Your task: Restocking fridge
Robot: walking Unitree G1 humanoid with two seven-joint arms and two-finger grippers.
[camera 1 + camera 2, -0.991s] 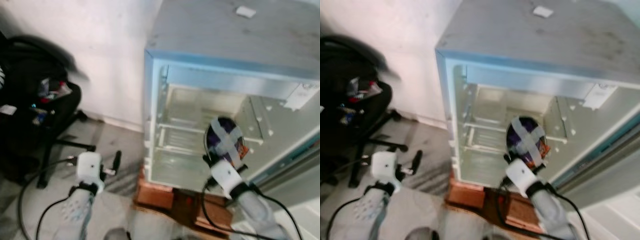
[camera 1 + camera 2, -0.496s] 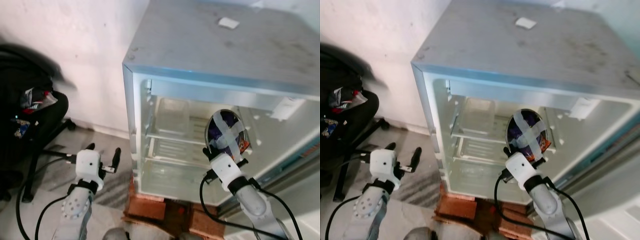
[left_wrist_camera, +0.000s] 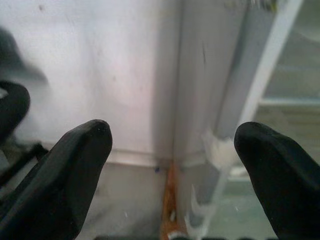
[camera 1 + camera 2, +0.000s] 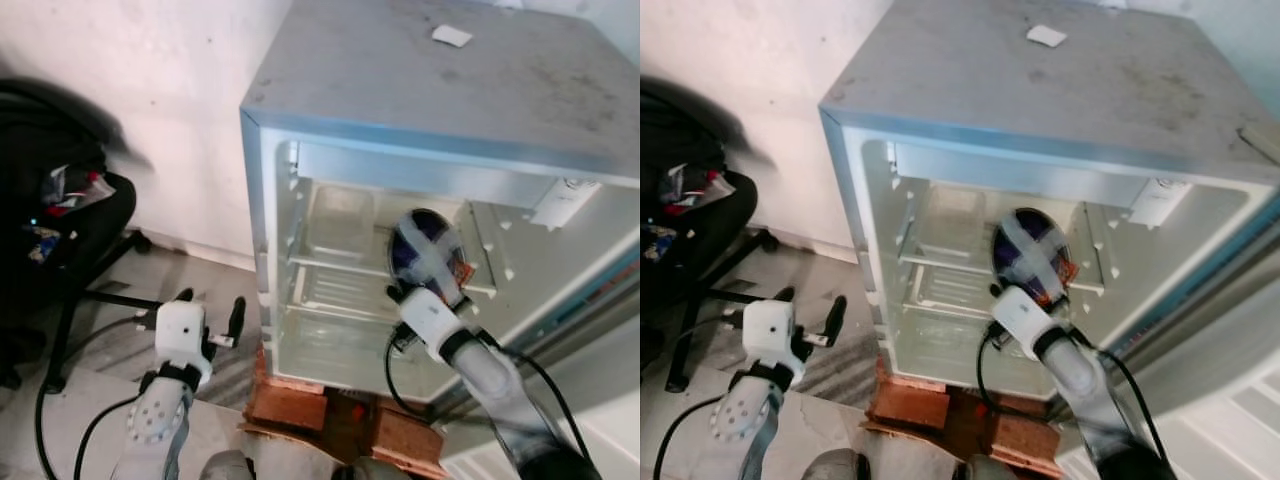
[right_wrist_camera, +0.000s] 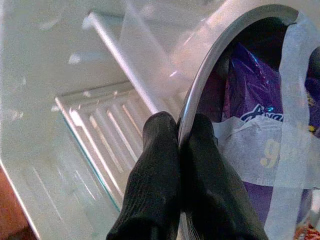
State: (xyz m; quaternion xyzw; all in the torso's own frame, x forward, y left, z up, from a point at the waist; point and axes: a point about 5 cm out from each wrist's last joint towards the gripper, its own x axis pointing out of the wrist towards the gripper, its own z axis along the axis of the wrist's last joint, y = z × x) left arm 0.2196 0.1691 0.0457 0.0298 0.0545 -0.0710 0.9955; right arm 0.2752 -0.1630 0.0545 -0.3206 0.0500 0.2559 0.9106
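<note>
Right claw clamps the taped bowl's rim inside the fridge; left claw gapes.

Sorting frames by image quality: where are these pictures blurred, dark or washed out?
Left eye view: chair smeared and dark, fridge sharp. Left wrist view: soft throughout, black fingers out of focus. Right wrist view: bowl rim crisp, shelf pale and washed out.

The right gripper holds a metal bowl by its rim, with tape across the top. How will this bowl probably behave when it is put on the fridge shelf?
The bowl looks like stiff metal, so the right gripper pinching its thin rim may slip or let it pivot. Held nearly on edge, it could tip on the shelf. The tape probably keeps the purple packets in.
</note>
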